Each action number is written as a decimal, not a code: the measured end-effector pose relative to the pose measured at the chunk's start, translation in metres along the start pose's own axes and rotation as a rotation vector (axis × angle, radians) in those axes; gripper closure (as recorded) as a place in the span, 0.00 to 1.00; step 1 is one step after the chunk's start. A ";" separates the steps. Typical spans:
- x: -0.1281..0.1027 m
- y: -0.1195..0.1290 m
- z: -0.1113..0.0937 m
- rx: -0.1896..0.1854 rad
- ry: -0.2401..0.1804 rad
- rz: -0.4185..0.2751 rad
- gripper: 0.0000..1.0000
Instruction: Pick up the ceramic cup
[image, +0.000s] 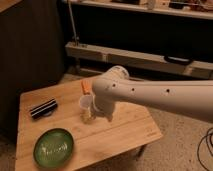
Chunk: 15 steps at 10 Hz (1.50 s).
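The ceramic cup (85, 103) is a small white cup with a round rim, standing in the middle of the wooden table (125, 135). My white arm reaches in from the right and its bulky wrist covers the cup's right side. My gripper (96, 115) hangs down right beside the cup, well above the tabletop; the cup's lower body is partly hidden behind it. A small orange item (86, 87) lies just behind the cup.
A green plate (53, 147) sits at the table's front left. A black striped object (43, 108) lies at the left. A dark cabinet stands behind the table at left, and a low shelf (130, 56) runs along the back.
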 end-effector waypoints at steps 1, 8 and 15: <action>0.013 0.003 -0.001 0.025 0.010 -0.001 0.31; 0.167 0.081 -0.006 0.199 0.123 0.082 0.31; 0.183 0.142 -0.011 0.328 0.208 0.208 0.31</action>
